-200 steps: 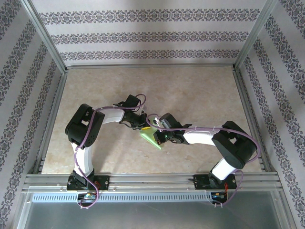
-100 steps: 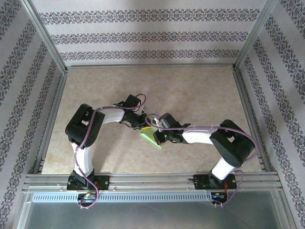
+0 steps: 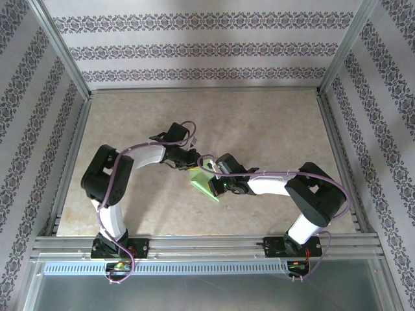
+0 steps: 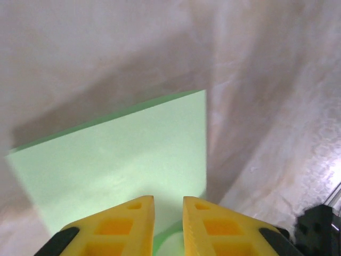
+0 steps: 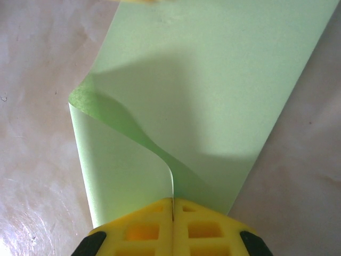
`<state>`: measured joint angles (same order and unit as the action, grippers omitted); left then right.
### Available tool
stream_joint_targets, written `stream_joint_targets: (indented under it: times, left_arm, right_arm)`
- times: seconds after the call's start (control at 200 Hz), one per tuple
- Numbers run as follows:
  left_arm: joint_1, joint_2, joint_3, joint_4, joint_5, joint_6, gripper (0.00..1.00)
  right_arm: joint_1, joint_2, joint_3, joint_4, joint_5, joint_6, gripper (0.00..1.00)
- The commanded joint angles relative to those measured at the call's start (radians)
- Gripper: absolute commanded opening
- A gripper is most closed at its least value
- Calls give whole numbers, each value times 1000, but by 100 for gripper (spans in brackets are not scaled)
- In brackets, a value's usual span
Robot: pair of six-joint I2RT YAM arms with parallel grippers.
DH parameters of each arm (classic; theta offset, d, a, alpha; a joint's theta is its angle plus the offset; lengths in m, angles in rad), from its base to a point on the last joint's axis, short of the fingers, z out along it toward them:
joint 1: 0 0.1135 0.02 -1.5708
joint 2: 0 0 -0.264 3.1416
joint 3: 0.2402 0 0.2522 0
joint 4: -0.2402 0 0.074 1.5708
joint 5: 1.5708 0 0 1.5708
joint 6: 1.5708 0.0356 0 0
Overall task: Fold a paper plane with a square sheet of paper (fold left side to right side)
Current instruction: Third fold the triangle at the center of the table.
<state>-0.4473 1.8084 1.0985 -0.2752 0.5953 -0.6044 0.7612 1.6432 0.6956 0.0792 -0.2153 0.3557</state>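
the right gripper (image 5: 172, 202) has its yellow fingers (image 5: 133, 229) pressed together on a raised edge of the square sheet of paper (image 5: 213, 80) — the thin green edge runs straight into the seam between them. from that pinch the paper curls down and away in a soft loop, not creased, while the larger part of the sheet lies flat beyond the loop. a shadow lies across that flat part, ahead of the right gripper. the left gripper (image 4: 168, 201) stands at the sheet's opposite side, its jaws a narrow slit apart with green showing through the slit. its fingertips hang over the sheet's surface, and whether they touch it i cannot tell. seen from above, the sheet lies on the beige mottled tabletop (image 3: 272, 123) with the two wrists meeting over it — the left arm (image 3: 139, 155) reaching in from the sheet's left, the right arm (image 3: 269, 186) from its right. patterned walls (image 3: 194, 48) stand well beyond the sheet's far side.
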Motion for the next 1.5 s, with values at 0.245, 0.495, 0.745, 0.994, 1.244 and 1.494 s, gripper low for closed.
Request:
stream_joint_targets:
  times: [0.245,0.495,0.745,0.994,1.244,1.494]
  left_arm:
    - [8,-261,-326,238,92,-88,14]
    - [-55,-219,-385,391,125,-178,12]
    - [-87,-155,-367,430,124,-196,12]
    - [-90,-118,-372,434,106,-199,11]
    - [-90,-89,-371,415,92,-188,11]
    - [-90,-72,-370,409,79,-183,11]
  right_arm:
    - [-2,27,-16,-59,1,-17,0]
    - [-2,28,-15,-62,2,-15,0]
    - [-1,27,-11,-68,5,-17,0]
    - [-2,29,-11,-70,4,-18,0]
    - [-1,28,-8,-73,6,-20,0]
    - [-2,29,-1,-78,5,-23,0]
